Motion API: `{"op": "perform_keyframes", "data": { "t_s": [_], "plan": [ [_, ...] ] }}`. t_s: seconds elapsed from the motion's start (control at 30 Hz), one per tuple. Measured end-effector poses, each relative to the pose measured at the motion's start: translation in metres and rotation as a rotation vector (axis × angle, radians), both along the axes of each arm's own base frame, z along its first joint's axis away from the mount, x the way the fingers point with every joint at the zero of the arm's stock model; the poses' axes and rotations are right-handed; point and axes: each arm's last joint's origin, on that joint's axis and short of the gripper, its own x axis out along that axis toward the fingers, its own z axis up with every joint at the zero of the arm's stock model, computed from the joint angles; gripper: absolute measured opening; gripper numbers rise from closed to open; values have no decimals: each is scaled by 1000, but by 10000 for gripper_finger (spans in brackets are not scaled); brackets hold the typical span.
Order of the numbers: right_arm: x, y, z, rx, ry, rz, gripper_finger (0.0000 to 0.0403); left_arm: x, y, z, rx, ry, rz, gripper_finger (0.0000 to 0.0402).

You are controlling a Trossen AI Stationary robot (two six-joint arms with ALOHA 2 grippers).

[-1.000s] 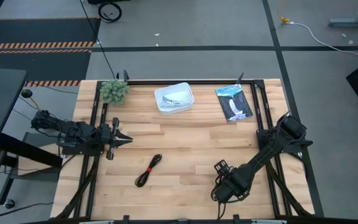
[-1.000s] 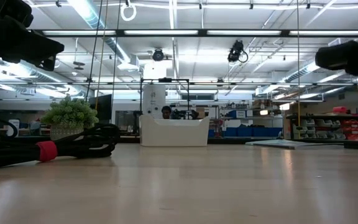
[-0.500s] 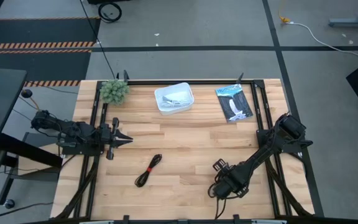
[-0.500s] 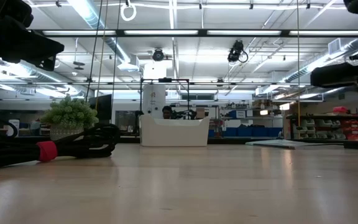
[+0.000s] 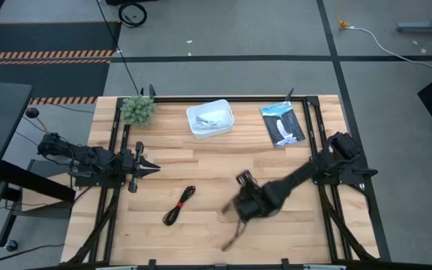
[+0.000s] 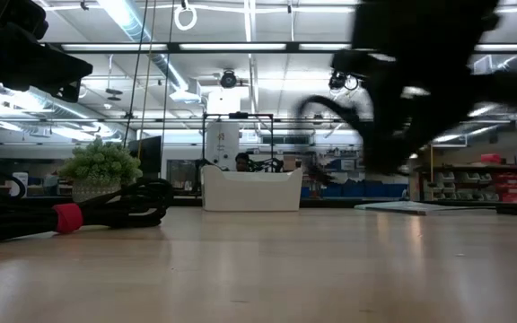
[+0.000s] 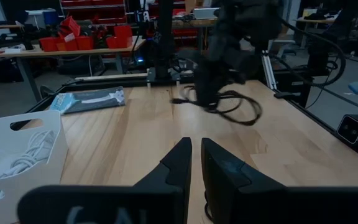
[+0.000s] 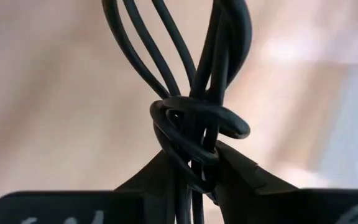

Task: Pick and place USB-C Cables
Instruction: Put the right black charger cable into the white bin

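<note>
High view: right gripper mid-bench, clamped on the all-black cable; black cable with red tie lying left of it; white cable in the white bin.

Left wrist view: left gripper closed, empty.

Right wrist view: black loops pinched between fingers.

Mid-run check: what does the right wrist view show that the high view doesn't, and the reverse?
Only the right wrist view shows the grip itself: the right claw shut on the all-black cable, with its strands knotted between the fingers. Only the high view shows the layout: the white bin, the black cable with the red tie, the green ball, the packet and the waiting left claw. Both show the right claw carrying that cable.
</note>
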Motion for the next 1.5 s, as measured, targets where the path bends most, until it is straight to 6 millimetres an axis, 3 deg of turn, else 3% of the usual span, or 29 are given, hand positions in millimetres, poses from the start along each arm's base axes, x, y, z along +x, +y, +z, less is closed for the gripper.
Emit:
{"op": "perform_keyframes", "data": {
  "t_s": [0.23, 0.53, 0.8, 0.9, 1.07, 1.27, 1.5],
  "plan": [
    [38, -60, 6, -43, -139, -116, 91, 0, 0, 0, -1, 0, 0, 43],
    [70, -141, 17, -99, -291, -171, 91, 0, 0, 0, 0, 0, 0, 43],
    [94, -198, 61, -177, -440, -178, 91, 0, 0, 0, -1, 0, 0, 43],
    [99, -219, 76, -121, -527, -162, 91, 0, 0, 0, 0, 0, 0, 43],
    [98, -257, 83, 46, -677, -170, 91, 0, 0, 0, -1, -1, 0, 43],
    [93, -302, 66, 124, -690, -242, 91, 0, 0, 0, 0, -1, 0, 43],
    [94, -324, 24, 90, -569, -328, 91, 0, 0, 0, 0, -1, 0, 43]
  ]
}}
